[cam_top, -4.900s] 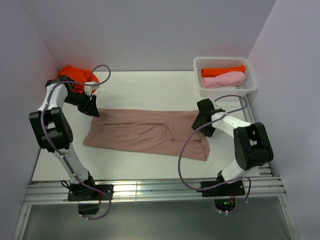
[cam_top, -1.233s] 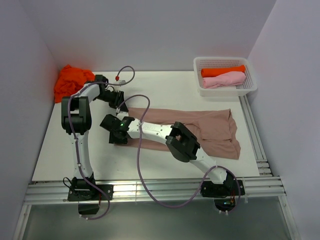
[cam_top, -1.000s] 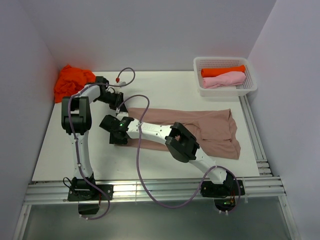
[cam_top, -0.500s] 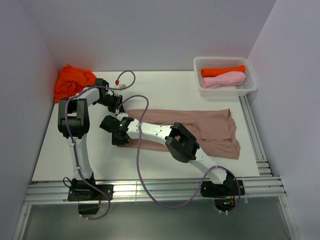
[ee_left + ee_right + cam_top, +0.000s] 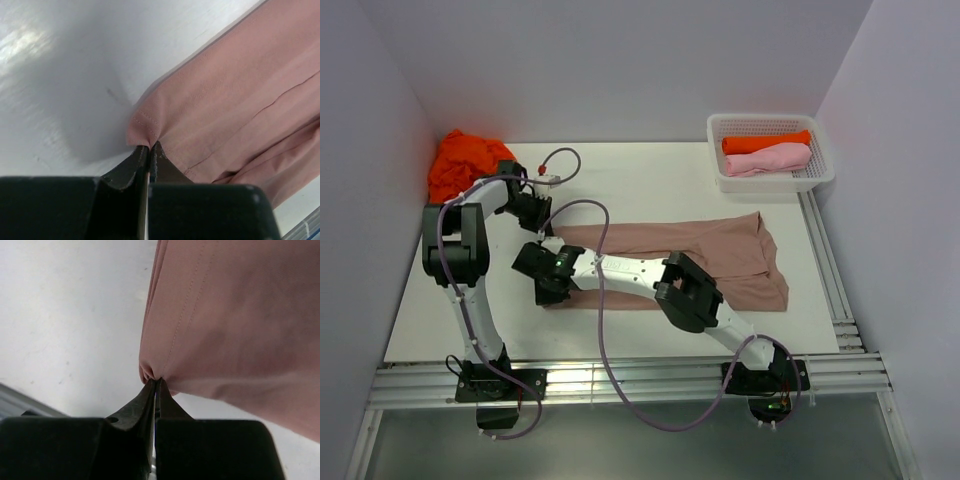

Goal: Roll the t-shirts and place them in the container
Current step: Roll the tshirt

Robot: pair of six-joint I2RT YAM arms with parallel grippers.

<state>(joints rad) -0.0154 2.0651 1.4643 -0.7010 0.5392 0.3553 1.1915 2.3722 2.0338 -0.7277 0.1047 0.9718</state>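
A dusty pinkish-brown t-shirt point(image 5: 710, 255) lies folded into a long band across the table. Both arms work at its left end. My left gripper point(image 5: 542, 228) is shut on the far left corner; in the left wrist view the fingertips point(image 5: 150, 146) pinch the stitched hem of the t-shirt point(image 5: 235, 100). My right arm reaches across to the left, and my right gripper point(image 5: 550, 290) is shut on the near left corner. In the right wrist view its tips point(image 5: 157, 380) bunch several layers of the t-shirt point(image 5: 235, 315).
A heap of bright orange t-shirt cloth point(image 5: 465, 162) lies at the back left corner. The white mesh basket point(image 5: 767, 119) at the back right holds a rolled orange t-shirt point(image 5: 765, 142) and a rolled light pink one point(image 5: 767, 160). A metal rail point(image 5: 620, 378) runs along the near edge.
Both grippers have closed on the shirt's left end. The shirt has slid a little to the left, and both grippers have shifted left with it.
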